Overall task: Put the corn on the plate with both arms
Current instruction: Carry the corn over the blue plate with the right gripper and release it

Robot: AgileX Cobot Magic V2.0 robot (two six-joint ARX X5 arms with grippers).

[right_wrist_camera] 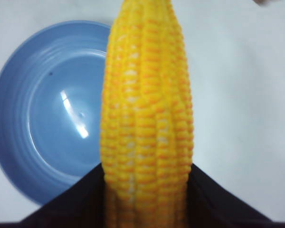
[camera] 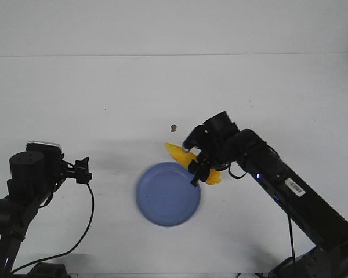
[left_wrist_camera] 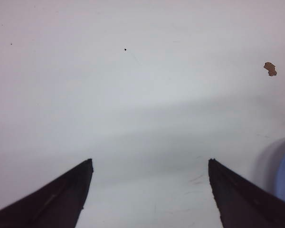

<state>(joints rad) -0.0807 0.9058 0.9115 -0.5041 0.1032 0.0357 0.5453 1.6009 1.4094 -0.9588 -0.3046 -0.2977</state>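
Beside the plate (camera: 167,194), perhaps touching, the right hand (camera: 198,172) grips corn (camera: 177,152).

Our right gripper (camera: 198,171) is clamped on the corn (camera: 180,154), arm stretched inward; our left gripper (camera: 83,169) hangs spread wide, arm folded near the table's edge.
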